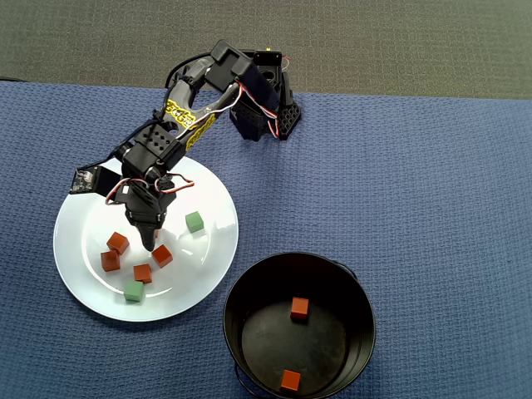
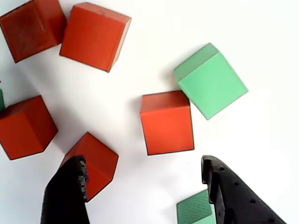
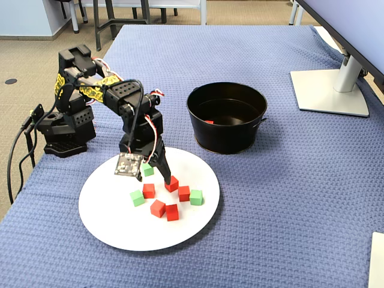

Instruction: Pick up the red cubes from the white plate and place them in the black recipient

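Gripper (image 2: 145, 179) hung spread and empty low over the white plate (image 1: 212, 195); two red cubes (image 1: 299, 309) already lay in the black pot (image 1: 362, 303); five more sat on the plate among green cubes (image 1: 194, 221), so most work remained.

A blue waffle-textured cloth (image 3: 288, 198) covers the desk in the fixed view, and the same cloth (image 1: 399, 174) fills most of the overhead view below a strip of grey carpet (image 1: 374, 41). Three small green cubes show in the fixed view: one (image 3: 137, 198) at the left of the cluster, one (image 3: 196, 197) at its right, one (image 3: 147, 170) farther back. A monitor's grey stand (image 3: 330, 90) rests on the cloth at the right.
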Motion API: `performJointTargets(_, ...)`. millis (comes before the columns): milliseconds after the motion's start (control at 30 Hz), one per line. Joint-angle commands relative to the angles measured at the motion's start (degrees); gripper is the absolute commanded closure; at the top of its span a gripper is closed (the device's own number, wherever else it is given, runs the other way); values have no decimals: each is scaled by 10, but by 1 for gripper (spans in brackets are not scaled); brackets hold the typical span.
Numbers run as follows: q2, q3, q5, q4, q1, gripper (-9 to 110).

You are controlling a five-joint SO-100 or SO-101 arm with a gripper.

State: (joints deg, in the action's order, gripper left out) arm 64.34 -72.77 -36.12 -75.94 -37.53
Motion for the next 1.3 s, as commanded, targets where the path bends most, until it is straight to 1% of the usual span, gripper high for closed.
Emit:
performJointTargets(0,50,2,0,12,8,80)
performJointTargets(100,42,3,-9,16,2,83)
performJointTargets(267,24,11,-23,22,-13,85)
performJointTargets(700,-40,54,-38,28,-36,86)
performJointTargets(833,-51,62,-41,28,-36,91)
performJointTargets(900,-53,63,-37,29,-37,97)
performJointTargets(933,-50,64,-30,30,-39,101)
performJointTargets(1100,17,65,5,33,-34,101)
performJointTargets(1267,129,100,36,-25,12,101)
